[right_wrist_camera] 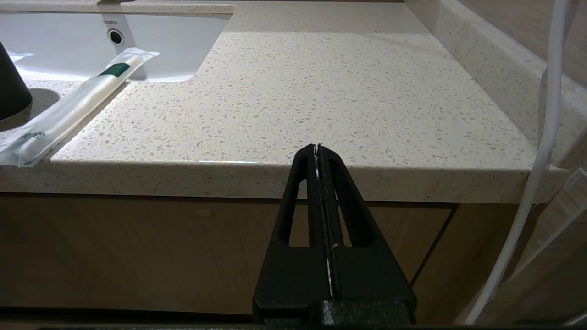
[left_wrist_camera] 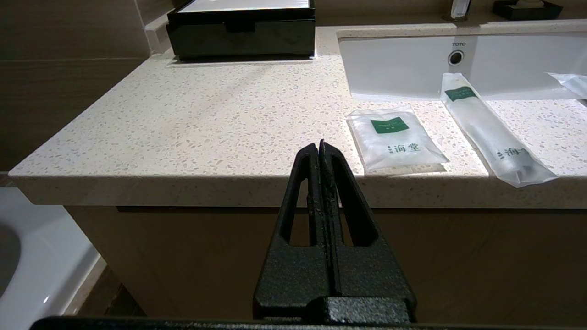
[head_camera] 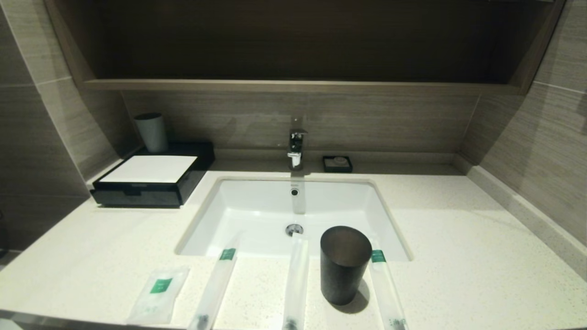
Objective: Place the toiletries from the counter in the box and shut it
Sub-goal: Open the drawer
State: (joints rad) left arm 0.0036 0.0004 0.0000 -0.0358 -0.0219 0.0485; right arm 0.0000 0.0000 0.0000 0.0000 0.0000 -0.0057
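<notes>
my own two grippers are sitting nearest the lens: my left gripper (left_wrist_camera: 320, 145) and my right gripper (right_wrist_camera: 317, 149), each with its jaws pressed together on nothing, both hanging below and in front of the counter's front edge, out of the head view; beyond them the counter (head_camera: 458, 238) is stretching wide, with the white sink (head_camera: 257, 211) sunk in its middle; the box (head_camera: 151, 181) is resting at the back left corner, its white top panel flat and its drawer looking pushed in, a pale cup (head_camera: 151, 132) standing on its back part; a dark cup (head_camera: 345, 263) is standing near the front edge; three long sachets are lying along that edge, the left one (head_camera: 215, 286), the middle one (head_camera: 296, 279) and the right one (head_camera: 387, 288) just beside the dark cup, their far ends reaching over the sink rim; the short flat sachet (head_camera: 158, 295) is lying furthest left; smallest, a black soap dish (head_camera: 337, 163) is sitting by the tap (head_camera: 296, 144); i am judging nothing begun: all four toiletries are waiting well apart from the box, which is wanting opening, filling, closing.
</notes>
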